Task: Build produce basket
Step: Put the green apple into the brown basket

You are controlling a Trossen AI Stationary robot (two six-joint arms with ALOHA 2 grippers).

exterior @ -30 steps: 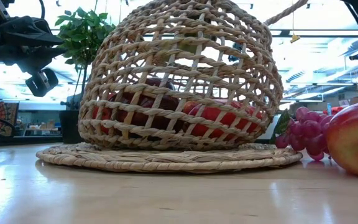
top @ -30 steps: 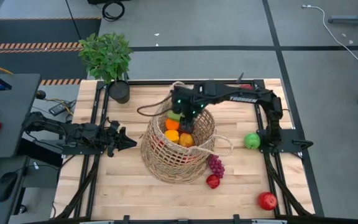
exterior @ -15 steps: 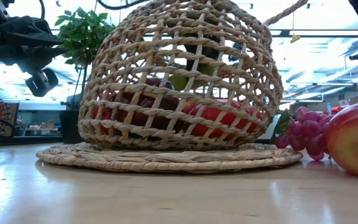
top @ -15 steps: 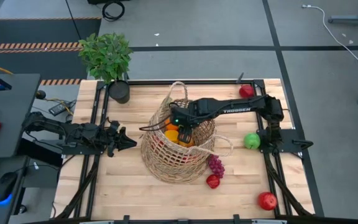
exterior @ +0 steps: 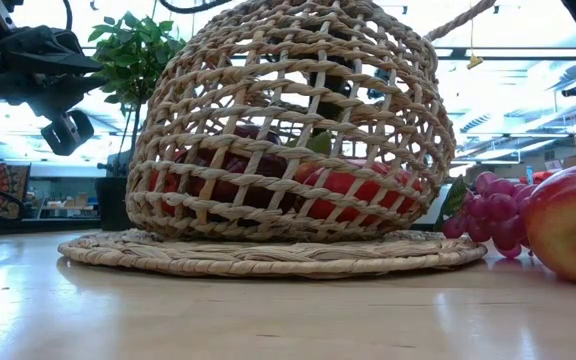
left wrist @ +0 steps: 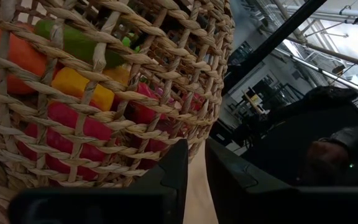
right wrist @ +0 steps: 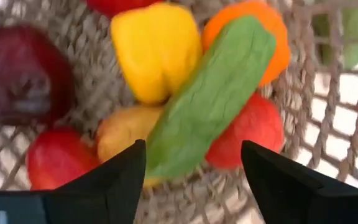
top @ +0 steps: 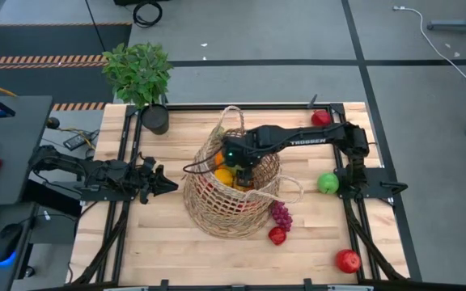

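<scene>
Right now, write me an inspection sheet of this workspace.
Surface: wooden table, bare at front left.
Job's things: basket mid-table holds cucumber, yellow pepper, orange and red pieces; grapes, a small red piece, red apple, green apple and another red piece lie outside.
Clutter: potted plant at the table's far left corner.
Grippers: right claw open over the basket's contents; left claw shut, beside the basket.
Cables: some on the floor.
Surroundings: desk with mouse.

Wooden table (top: 160,234) — basket (top: 217,212), grapes (top: 282,215), apples (top: 348,261), plant pot (top: 155,120)
</scene>
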